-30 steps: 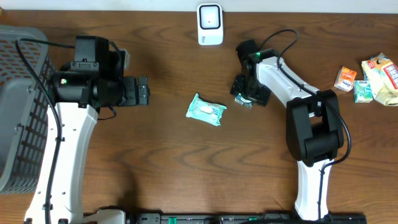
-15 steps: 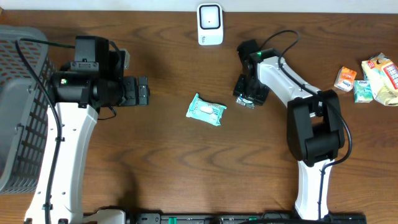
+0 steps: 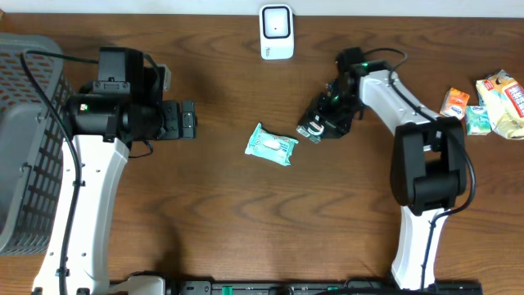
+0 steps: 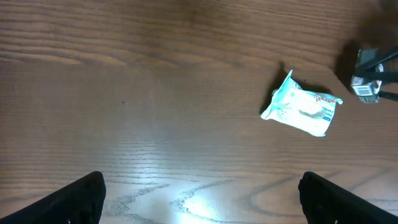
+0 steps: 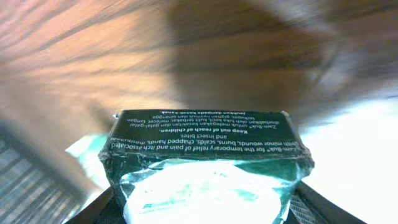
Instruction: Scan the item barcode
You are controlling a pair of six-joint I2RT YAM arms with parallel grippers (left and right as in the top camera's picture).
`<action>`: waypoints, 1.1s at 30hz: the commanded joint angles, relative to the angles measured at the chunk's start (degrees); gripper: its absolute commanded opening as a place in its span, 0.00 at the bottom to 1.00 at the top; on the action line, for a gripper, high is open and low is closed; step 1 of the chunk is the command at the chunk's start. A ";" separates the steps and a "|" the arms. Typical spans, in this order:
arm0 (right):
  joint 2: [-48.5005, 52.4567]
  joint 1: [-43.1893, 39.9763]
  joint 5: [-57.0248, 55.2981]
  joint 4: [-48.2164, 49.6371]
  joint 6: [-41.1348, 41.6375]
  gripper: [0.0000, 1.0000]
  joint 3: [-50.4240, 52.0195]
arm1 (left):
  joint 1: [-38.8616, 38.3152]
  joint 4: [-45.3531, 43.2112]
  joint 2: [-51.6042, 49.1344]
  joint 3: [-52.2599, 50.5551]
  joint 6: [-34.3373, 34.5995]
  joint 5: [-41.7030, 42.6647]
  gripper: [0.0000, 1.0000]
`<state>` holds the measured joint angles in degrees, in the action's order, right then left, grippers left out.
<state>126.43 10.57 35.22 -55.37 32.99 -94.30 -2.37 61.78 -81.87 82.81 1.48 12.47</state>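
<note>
My right gripper (image 3: 321, 121) is shut on a small dark green box (image 3: 312, 128) with white print, held just above the table right of centre. The right wrist view is filled by that box (image 5: 205, 165), gripped between the two fingers (image 5: 323, 208), its crumpled shiny end facing the camera. At the table's back edge stands the white barcode scanner (image 3: 277, 31). My left gripper (image 3: 190, 120) hovers open at the left with nothing in it. In the left wrist view its gripper (image 4: 202, 198) hangs over bare wood, and the green box (image 4: 367, 90) shows at the far right.
A teal wipes packet (image 3: 271, 144) lies mid-table, also visible as a teal packet (image 4: 303, 107) from the left wrist. Several snack packets (image 3: 491, 102) sit at the right edge. A grey mesh basket (image 3: 24, 147) stands at the far left.
The right gripper has closed on the green box, and its wrist has swung right so the box now points down-left. The left arm has not moved.
</note>
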 commanded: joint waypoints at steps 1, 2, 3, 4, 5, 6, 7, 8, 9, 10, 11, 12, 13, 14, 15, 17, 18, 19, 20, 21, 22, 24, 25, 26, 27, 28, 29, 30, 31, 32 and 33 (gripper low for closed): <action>0.52 -2.10 16.20 0.09 -4.70 0.57 0.24 | -0.17 0.33 -0.13 -0.24 -0.13 -0.55 0.98; 0.52 -2.56 18.67 0.09 -5.44 0.57 0.24 | -0.17 0.33 -0.13 -0.24 -0.13 -0.55 0.97; 0.52 -3.04 21.31 0.09 -6.34 0.58 0.24 | -0.17 0.33 -0.13 -0.24 -0.13 -0.55 0.98; 0.52 -3.43 24.28 0.09 -7.23 0.57 0.24 | -0.17 0.33 -0.13 -0.24 -0.13 -0.55 0.98; 0.52 -3.80 27.50 0.09 -8.13 0.57 0.24 | -0.17 0.33 -0.13 -0.24 -0.13 -0.55 0.97; 0.52 -4.04 30.18 0.09 -8.48 0.58 0.24 | -0.17 0.33 -0.13 -0.24 -0.13 -0.57 0.98; 0.52 -4.24 32.48 0.09 -8.46 0.57 0.24 | -0.17 0.33 -0.13 -0.24 -0.13 -0.55 0.98; 0.52 -4.39 35.01 0.09 -8.41 0.58 0.24 | -0.17 0.33 -0.13 -0.24 -0.13 -0.55 0.98; 0.52 -4.50 38.32 0.09 -8.44 0.59 0.24 | -0.17 0.33 -0.13 -0.24 -0.13 -0.55 0.98; 0.52 -4.50 41.40 0.09 -8.41 0.60 0.24 | -0.17 0.33 -0.13 -0.24 -0.13 -0.55 0.98; 0.52 -4.52 44.46 0.09 -8.39 0.61 0.24 | -0.17 0.33 -0.13 -0.24 -0.13 -0.55 0.98; 0.52 -4.52 47.28 0.09 -8.39 0.61 0.24 | -0.17 0.33 -0.13 -0.24 -0.13 -0.55 0.98; 0.52 -4.52 50.05 0.07 -8.13 0.61 0.24 | -0.17 0.33 -0.13 -0.24 -0.13 -0.55 0.98; 0.52 -4.52 52.00 -0.09 -7.50 0.61 0.24 | -0.17 0.33 -0.13 -0.24 -0.13 -0.55 0.98; 0.52 -4.48 53.70 -0.63 -6.67 0.61 0.24 | -0.17 0.33 -0.13 -0.24 -0.13 -0.55 0.98; 0.52 -4.46 54.25 -1.95 -4.48 0.61 0.24 | -0.17 0.33 -0.13 -0.24 -0.13 -0.55 0.97; 0.52 -4.48 54.27 -2.60 -3.10 0.62 0.24 | -0.17 0.33 -0.13 -0.24 -0.13 -0.55 0.98; 0.52 -4.48 54.25 -2.75 -1.57 0.63 0.24 | -0.17 0.33 -0.13 -0.24 -0.13 -0.55 0.97; 0.52 -4.57 54.25 -2.71 0.09 0.63 0.24 | -0.17 0.33 -0.13 -0.24 -0.13 -0.55 0.98; 0.52 -4.59 54.25 -2.73 2.08 0.64 0.24 | -0.17 0.33 -0.13 -0.24 -0.13 -0.55 0.98; 0.52 -4.59 54.27 -2.75 4.35 0.64 0.24 | -0.17 0.33 -0.13 -0.24 -0.13 -0.55 0.98; 0.52 -4.55 54.27 -3.02 10.10 0.64 0.24 | -0.17 0.33 -0.13 -0.24 -0.13 -0.55 0.98; 0.52 -4.52 54.25 -3.02 12.70 0.64 0.24 | -0.17 0.33 -0.13 -0.24 -0.13 -0.55 0.97; 0.52 -4.52 54.25 -2.93 14.80 0.64 0.24 | -0.17 0.33 -0.13 -0.24 -0.13 -0.55 0.98; 0.52 -4.52 54.25 -2.89 16.50 0.64 0.24 | -0.17 0.33 -0.13 -0.24 -0.13 -0.55 0.98; 0.52 -4.52 54.27 -2.86 17.77 0.64 0.24 | -0.17 0.33 -0.13 -0.24 -0.13 -0.55 0.98; 0.52 -4.52 54.25 -2.82 18.73 0.64 0.24 | -0.17 0.33 -0.13 -0.24 -0.13 -0.55 0.98; 0.52 -4.55 54.25 -2.64 18.97 0.64 0.24 | -0.17 0.33 -0.13 -0.24 -0.13 -0.55 0.97; 0.52 -4.55 54.23 -2.45 19.08 0.64 0.24 | -0.17 0.33 -0.13 -0.24 -0.13 -0.55 0.98; 0.52 -4.55 54.23 -2.25 19.04 0.64 0.24 | -0.17 0.33 -0.13 -0.24 -0.13 -0.55 0.98; 0.52 -4.55 54.21 -1.95 18.53 0.64 0.24 | -0.17 0.33 -0.13 -0.24 -0.13 -0.55 0.98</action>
<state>126.50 6.15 87.35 -57.67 48.05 -94.28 -2.37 61.80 -81.87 82.81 1.48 12.47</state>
